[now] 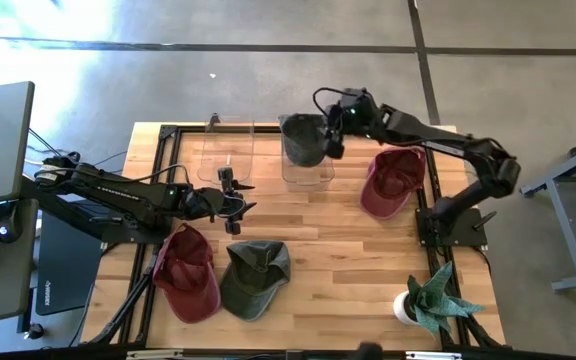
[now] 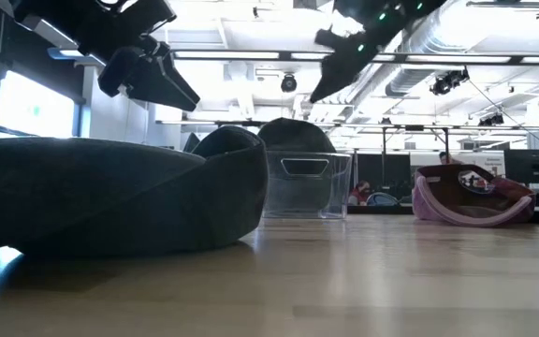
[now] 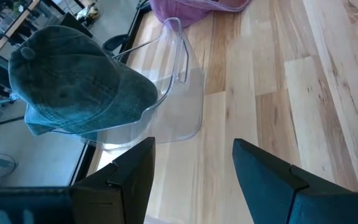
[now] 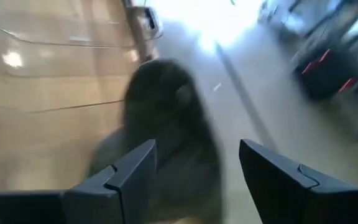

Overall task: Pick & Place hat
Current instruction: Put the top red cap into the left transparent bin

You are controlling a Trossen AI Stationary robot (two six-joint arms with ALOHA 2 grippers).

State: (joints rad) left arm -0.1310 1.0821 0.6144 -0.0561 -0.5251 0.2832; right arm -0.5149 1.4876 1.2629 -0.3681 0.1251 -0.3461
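Bright ceiling lights flood the low view, leaving the near dark hat (image 2: 110,192) and both arms in silhouette. The right wrist view is smeared by motion blur with white glare ahead. The high view is evenly lit, the table (image 1: 338,250) showing soft shadows.

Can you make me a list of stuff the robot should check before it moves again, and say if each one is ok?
1. Dark hat is in the clear bin: ok, it rests on top, sticking out above the rim.
2. Right gripper has let go of the hat: ok, its fingers stand apart with the hat beyond them.
3. Hat sits steady in the bin: cannot tell.
4. Left gripper is open and empty: ok, it hangs above bare table.
5. Second clear bin is free for another hat: ok, nothing in it.
6. More hats wait on the table: ok, a green hat lies near the left arm.
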